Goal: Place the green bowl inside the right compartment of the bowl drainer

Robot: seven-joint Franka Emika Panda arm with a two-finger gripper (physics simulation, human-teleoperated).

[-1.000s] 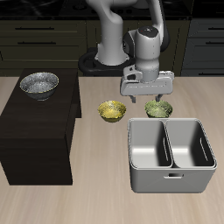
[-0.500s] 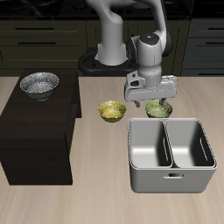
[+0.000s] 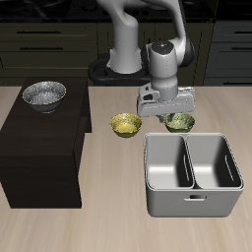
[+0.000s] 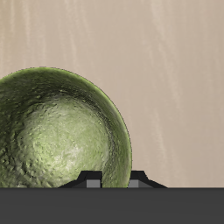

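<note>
The green bowl (image 3: 180, 121) sits upright on the table just behind the bowl drainer (image 3: 194, 203), a grey tub with two deep, empty basins. My gripper (image 3: 169, 114) hangs low over the bowl, on the side toward the yellow bowl, with its fingers drawn together around the bowl's rim. In the wrist view the green bowl (image 4: 54, 131) fills much of the picture from close up, showing its mottled glossy inside. Only the tips of the gripper (image 4: 112, 180) peek in there, near the bowl's rim.
A yellow bowl (image 3: 124, 124) stands beside the green one. A silver metal bowl (image 3: 44, 94) rests on top of a dark cabinet block (image 3: 39, 153) at the table's side. Dark kitchen cabinets line the back.
The gripper has come down and shifted slightly toward the green bowl, so it now hangs closer over the bowl's rim. No object has moved.
</note>
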